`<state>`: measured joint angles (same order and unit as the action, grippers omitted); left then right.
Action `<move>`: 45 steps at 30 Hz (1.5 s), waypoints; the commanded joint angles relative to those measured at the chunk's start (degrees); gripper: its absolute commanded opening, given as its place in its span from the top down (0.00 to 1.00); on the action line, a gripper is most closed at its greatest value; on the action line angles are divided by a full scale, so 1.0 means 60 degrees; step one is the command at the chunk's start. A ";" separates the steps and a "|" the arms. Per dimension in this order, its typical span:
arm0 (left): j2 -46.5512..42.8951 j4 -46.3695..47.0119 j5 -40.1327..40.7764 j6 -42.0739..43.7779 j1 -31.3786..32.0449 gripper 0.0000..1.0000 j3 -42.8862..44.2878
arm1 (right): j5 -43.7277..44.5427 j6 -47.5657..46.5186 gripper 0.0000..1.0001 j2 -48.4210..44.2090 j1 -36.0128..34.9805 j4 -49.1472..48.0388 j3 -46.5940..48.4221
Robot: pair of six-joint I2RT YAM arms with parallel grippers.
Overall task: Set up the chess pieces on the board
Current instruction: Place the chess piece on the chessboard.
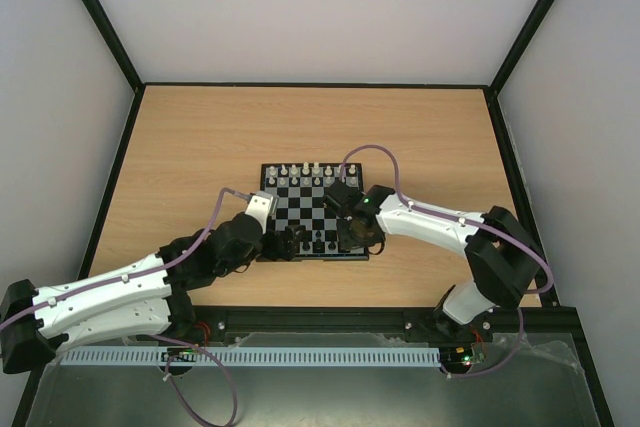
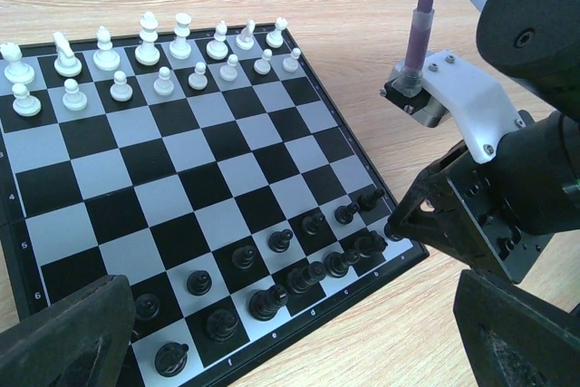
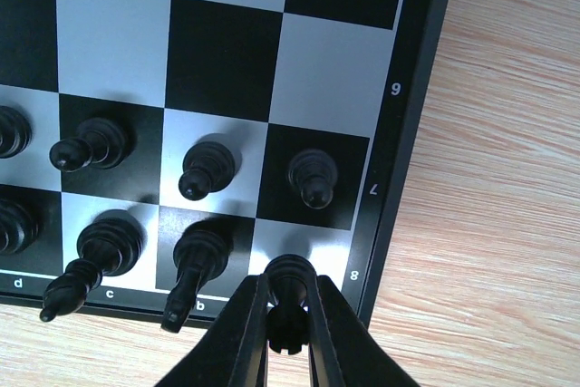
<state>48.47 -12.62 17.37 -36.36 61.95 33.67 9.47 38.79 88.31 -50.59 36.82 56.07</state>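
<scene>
The right black two-finger gripper (image 3: pixel 288 305) is clamping a small black chess piece (image 3: pixel 290 271) at the near right corner of the glossy checked board (image 2: pixel 163 197). The left gripper (image 1: pixel 288 243) is hanging wide open at its near left. Cream chessmen (image 2: pixel 163 52) are lining the far rows.

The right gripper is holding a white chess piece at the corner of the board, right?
No. The chess piece in the right gripper is black, not white. It is at the corner of the board, as the right wrist view shows.
</scene>
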 commanded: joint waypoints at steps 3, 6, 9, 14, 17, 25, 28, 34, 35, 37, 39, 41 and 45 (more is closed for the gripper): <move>-0.0028 0.0013 -0.0024 0.0116 -0.0112 0.01 -0.0100 | 0.0012 -0.0112 0.88 0.0232 0.0043 0.0114 -0.0099; -0.0013 0.0009 -0.0032 0.0126 -0.0111 0.01 -0.0100 | 0.0017 -0.0124 0.88 0.0274 0.0042 0.0093 -0.0108; -0.0007 0.0009 -0.0038 0.0115 -0.0111 0.01 -0.0103 | 0.0012 -0.0133 0.88 0.0296 0.0052 0.0093 -0.0129; -0.0024 0.0024 -0.0038 0.0113 -0.0122 0.01 -0.0108 | 0.0076 -0.0100 0.88 0.0289 0.0053 0.0134 -0.0193; -0.0007 0.0047 -0.0052 0.0125 -0.0118 0.00 -0.0124 | 0.0062 -0.0091 0.88 0.0268 0.0058 0.0114 -0.0259; 0.0008 0.0053 -0.0054 0.0128 -0.0136 0.01 -0.0123 | 0.0065 -0.0101 0.85 0.0339 0.0046 0.0034 -0.0288; 0.0008 0.0052 -0.0052 0.0136 -0.0148 0.01 -0.0143 | 0.0061 -0.0117 0.84 0.0321 0.0057 0.0027 -0.0274; 0.0017 0.0066 -0.0061 0.0133 -0.0155 0.01 -0.0125 | 0.0075 -0.0107 0.79 0.0261 0.0044 0.0043 -0.0238; 0.0022 0.0067 -0.0066 0.0128 -0.0146 0.01 -0.0121 | 0.0080 -0.0118 0.78 0.0257 0.0050 0.0058 -0.0222; 0.0020 0.0055 -0.0060 0.0139 -0.0152 0.01 -0.0128 | 0.0090 -0.0109 0.77 0.0173 0.0052 0.0083 -0.0222; 0.0022 0.0049 -0.0066 0.0130 -0.0157 0.01 -0.0119 | 0.0123 -0.0091 0.75 0.0039 0.0057 0.0122 -0.0198; -0.0003 0.0039 -0.0054 0.0130 -0.0167 0.01 -0.0113 | 0.0187 -0.0063 0.73 -0.0157 0.0053 0.0195 -0.0145; 0.0011 -0.0022 -0.0032 0.0141 -0.0177 0.01 -0.0049 | 0.0265 -0.0023 0.67 -0.0707 0.0056 0.0406 -0.0043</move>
<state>48.47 -12.62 16.91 -36.36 61.41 33.67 9.78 38.39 87.99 -50.57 35.86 54.96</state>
